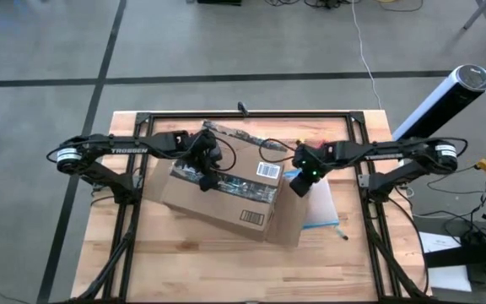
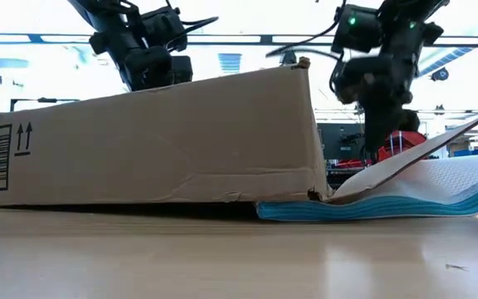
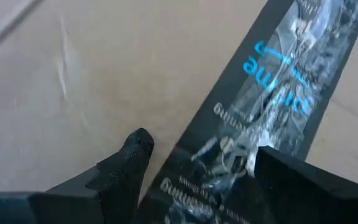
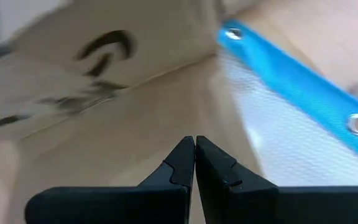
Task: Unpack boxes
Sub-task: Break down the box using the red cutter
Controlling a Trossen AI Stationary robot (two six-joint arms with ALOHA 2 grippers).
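High view shows the cardboard box [image 1: 226, 181] lying skewed in the middle of the wooden bench [image 1: 226, 262], with a white barcode label [image 1: 267, 171] on top. The box is brown and creased, and dark printed tape [image 3: 272, 106] runs along its top seam. One flap at its right end rests on a clear pouch with blue edge [image 1: 321, 209], so most of the pouch is hidden. The left tool [image 1: 205, 169] is on the tape with its fingers spread. The right tool [image 1: 304, 181] hangs over the flap, fingers pressed together and holding nothing. The front part of the bench is free.
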